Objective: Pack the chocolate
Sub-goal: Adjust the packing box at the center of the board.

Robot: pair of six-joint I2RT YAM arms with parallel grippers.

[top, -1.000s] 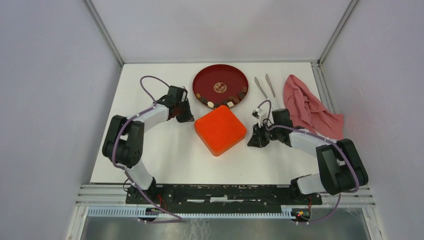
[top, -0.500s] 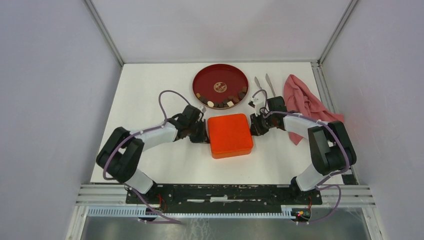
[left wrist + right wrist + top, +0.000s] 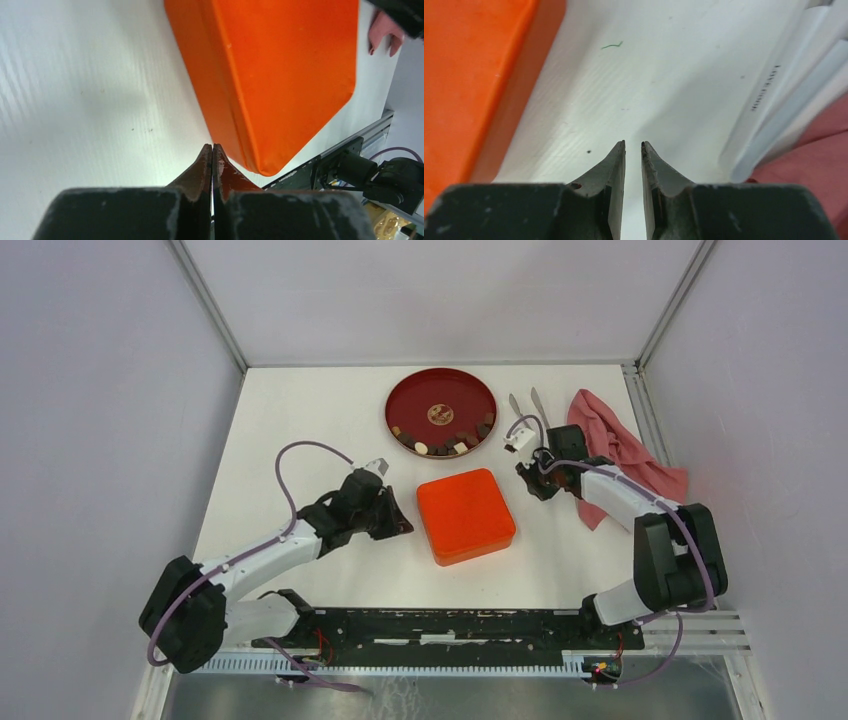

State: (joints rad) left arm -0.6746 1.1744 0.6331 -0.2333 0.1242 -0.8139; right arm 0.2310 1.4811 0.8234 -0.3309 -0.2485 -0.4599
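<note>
The chocolate [image 3: 441,445], small dark and cream pieces, lies along the near rim of a round red plate [image 3: 441,386] at the back of the table. An orange closed box [image 3: 466,515] sits in front of the plate. My left gripper [image 3: 402,526] is shut and empty, its tips [image 3: 212,146] right beside the box's [image 3: 280,75] left side. To the right of the box, my right gripper [image 3: 527,477] stands a little apart from it. Its jaws [image 3: 633,144] are open by a narrow gap with only bare table between them; the box [image 3: 464,75] shows at the left.
Two metal knives [image 3: 530,410] lie right of the plate. A crumpled pink cloth [image 3: 620,455] lies at the right edge, under the right arm, also seen as cloth [image 3: 819,150]. The black rail [image 3: 350,160] marks the table's near edge.
Both grippers squared the box up, then drew away. The left arm pulled back toward the near left and shut fully. The right gripper moved away to the right and opened slightly.
</note>
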